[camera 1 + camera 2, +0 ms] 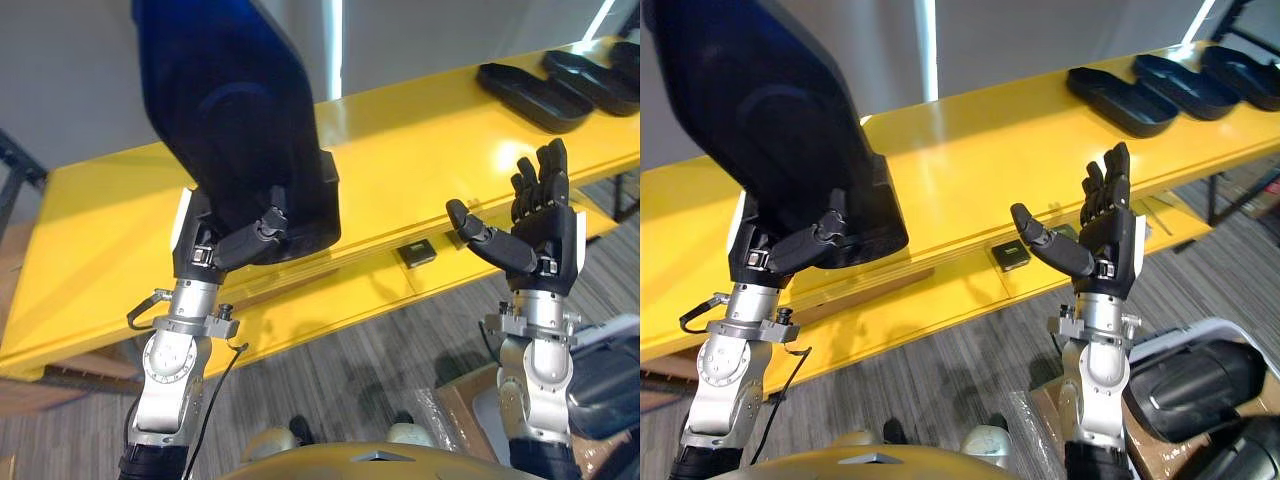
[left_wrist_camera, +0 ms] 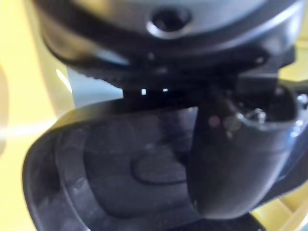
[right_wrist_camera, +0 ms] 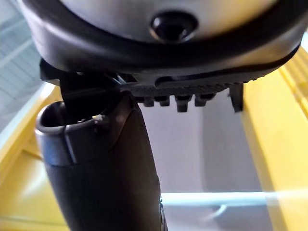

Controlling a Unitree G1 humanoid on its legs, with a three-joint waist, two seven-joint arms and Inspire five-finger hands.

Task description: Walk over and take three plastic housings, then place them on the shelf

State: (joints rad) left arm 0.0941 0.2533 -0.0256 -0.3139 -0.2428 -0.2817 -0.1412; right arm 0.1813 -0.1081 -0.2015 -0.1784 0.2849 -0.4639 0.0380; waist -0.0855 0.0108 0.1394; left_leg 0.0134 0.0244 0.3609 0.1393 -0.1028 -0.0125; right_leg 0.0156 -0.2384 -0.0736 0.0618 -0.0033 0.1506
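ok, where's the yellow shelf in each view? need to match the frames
Left eye view: shelf runs across the middle, rising to the right.
Right eye view: same rising band across the middle.
Left wrist view: yellow patch beside the held housing.
Right wrist view: yellow surface past the right hand thumb.
Shared landmark: the black housing in the left hand.

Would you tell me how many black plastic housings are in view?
6: one housing held in the left hand, three side by side at the right end of the yellow shelf, two in the bin at lower right.
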